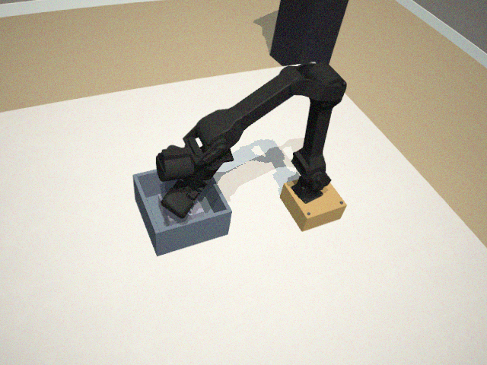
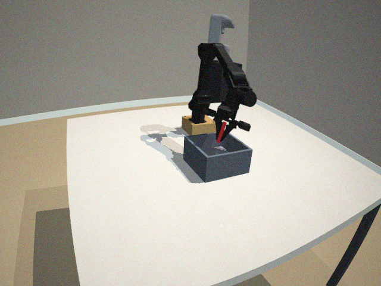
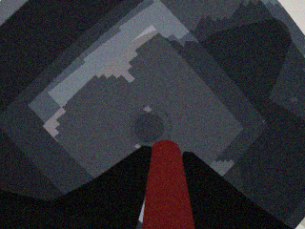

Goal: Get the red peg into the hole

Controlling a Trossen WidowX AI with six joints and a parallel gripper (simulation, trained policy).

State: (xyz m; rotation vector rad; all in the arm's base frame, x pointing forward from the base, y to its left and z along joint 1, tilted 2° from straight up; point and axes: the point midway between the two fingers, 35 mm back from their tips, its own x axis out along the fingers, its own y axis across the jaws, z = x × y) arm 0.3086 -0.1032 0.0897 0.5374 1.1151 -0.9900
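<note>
The red peg (image 2: 221,132) (image 3: 168,191) is held between the fingers of my gripper (image 2: 219,140) (image 3: 165,158), which is shut on it. In the exterior view the peg leans, its lower end at the opening of the blue-grey box (image 1: 192,236) (image 2: 227,166). The plate (image 3: 195,114) lies at the bottom of the box, partly in shadow. Its round hole (image 3: 149,127) shows just ahead and left of the peg's tip in the wrist view; the tip is above the plate, not in the hole. In the top view the arm hides the peg and hole.
The box walls stand around the gripper's fingers. The arm's orange base block (image 1: 326,200) (image 2: 203,128) is beside the box, and a dark column (image 1: 308,31) stands behind the arm. The white table (image 1: 275,294) (image 2: 147,215) carries both box and base.
</note>
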